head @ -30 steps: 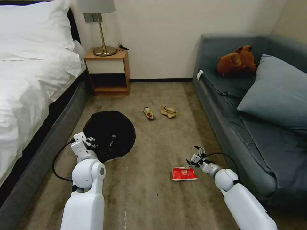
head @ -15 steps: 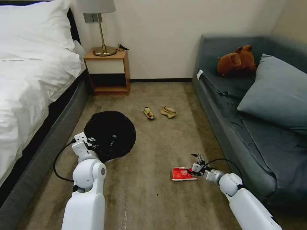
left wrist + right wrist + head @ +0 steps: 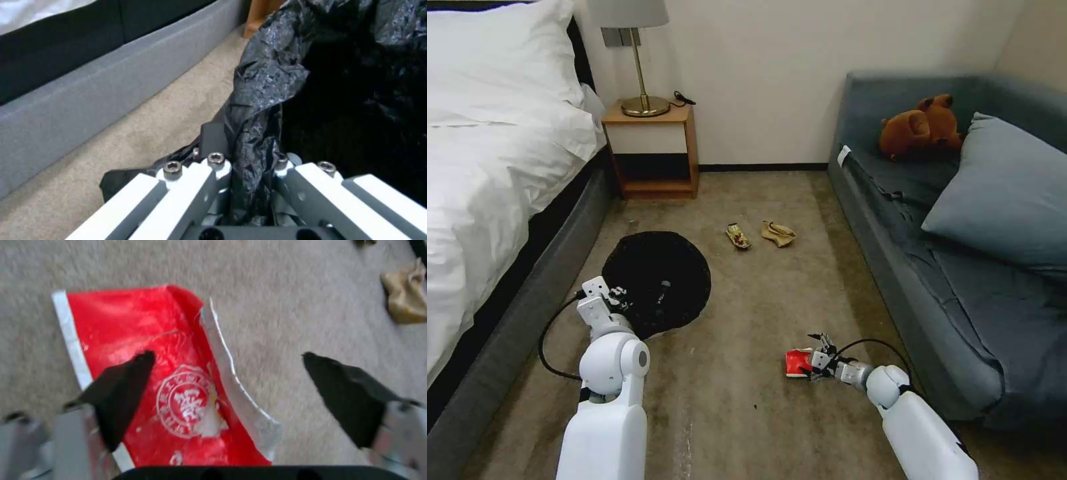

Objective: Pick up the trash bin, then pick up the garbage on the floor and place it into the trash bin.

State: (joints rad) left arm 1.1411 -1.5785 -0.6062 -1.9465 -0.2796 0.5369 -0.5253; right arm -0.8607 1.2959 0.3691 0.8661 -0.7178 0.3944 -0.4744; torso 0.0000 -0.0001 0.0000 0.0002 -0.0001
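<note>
Three litter pieces lie on my carpet [image 3: 747, 400]: a red-white packet [image 3: 798, 363] under my right gripper [image 3: 816, 358], plus a snack wrapper [image 3: 738, 236] and crumpled tan paper [image 3: 778, 233] farther off, near the nightstand [image 3: 654, 150]. On the right wrist view, the jaws stand open, one finger over the packet [image 3: 178, 386], the other over bare carpet. My left gripper [image 3: 247, 160] is clamped on the black bag at the trash bin [image 3: 657, 280] rim, beside the bed [image 3: 487, 180]. The bin's white wall is hidden beneath the liner. A sofa [image 3: 960, 267] borders the right side.
</note>
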